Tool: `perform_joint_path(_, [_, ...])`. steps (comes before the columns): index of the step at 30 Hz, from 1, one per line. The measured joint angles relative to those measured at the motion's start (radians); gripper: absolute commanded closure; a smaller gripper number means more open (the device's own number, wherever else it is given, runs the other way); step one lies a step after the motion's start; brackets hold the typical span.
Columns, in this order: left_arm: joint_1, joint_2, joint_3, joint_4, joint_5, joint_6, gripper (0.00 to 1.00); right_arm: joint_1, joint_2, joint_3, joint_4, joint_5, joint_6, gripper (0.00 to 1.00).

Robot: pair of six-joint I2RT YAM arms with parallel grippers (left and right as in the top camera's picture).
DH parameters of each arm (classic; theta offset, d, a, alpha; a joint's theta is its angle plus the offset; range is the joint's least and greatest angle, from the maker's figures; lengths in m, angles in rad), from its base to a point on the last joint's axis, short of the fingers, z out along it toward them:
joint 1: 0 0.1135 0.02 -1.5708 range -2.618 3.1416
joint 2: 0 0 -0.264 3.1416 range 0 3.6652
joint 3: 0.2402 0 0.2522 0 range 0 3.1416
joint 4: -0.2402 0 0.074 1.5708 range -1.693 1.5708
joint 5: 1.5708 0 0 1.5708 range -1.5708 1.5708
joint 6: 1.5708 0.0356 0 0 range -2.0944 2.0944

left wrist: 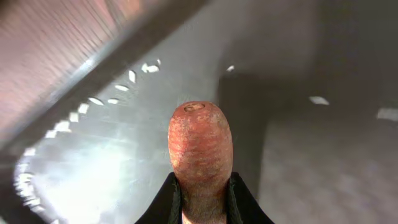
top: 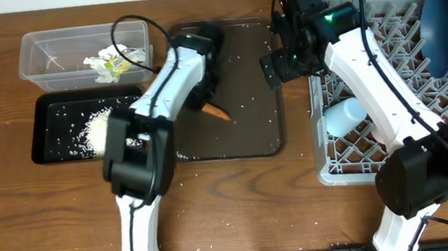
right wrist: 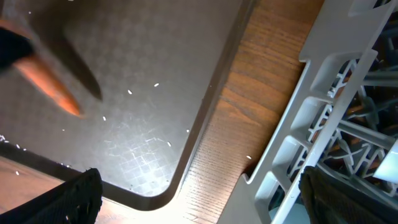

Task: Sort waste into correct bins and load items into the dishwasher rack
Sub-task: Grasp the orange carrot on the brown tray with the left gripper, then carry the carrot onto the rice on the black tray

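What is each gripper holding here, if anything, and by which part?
Left gripper pinches the carrot at one end, the rest jutting out beyond it. Right gripper is open, holding nothing.

White arms (top: 167,86) with black joints, black cables (top: 125,24), green lights.

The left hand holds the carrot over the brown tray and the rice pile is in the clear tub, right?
Wrong bin: the overhead view shows the rice pile in the black tray, not the clear tub. The left hand does hold the carrot over the brown tray.
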Motion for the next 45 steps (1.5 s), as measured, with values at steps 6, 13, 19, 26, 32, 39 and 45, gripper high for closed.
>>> perform_joint_path(6, [0.087,-0.240,0.002,-0.072,-0.067,0.037,0.93,0.000,0.000,0.000,-0.001,0.005,0.000,0.01])
perform_joint_path(13, [0.288,-0.379,0.019,-0.156,-0.208,0.055,0.87,0.000,0.000,0.000,0.001,0.006,0.000,0.01])
perform_joint_path(19, [0.469,-0.332,-0.017,-0.150,-0.245,0.042,0.85,0.000,0.000,0.000,0.002,0.006,0.000,0.01])
perform_joint_path(26, [0.613,-0.219,-0.164,-0.029,-0.227,0.006,0.85,0.000,0.000,0.000,0.002,0.006,0.000,0.01])
perform_joint_path(32, [0.631,-0.107,-0.224,0.023,-0.200,0.000,0.77,0.000,0.000,0.000,0.002,0.006,0.000,0.01])
perform_joint_path(39, [0.629,-0.086,-0.224,0.031,-0.192,0.002,0.64,0.000,0.000,0.000,0.002,0.007,0.000,0.01])
perform_joint_path(45, [0.629,-0.092,-0.224,0.029,-0.192,0.005,0.59,0.000,0.000,0.000,0.002,0.006,0.000,0.01])
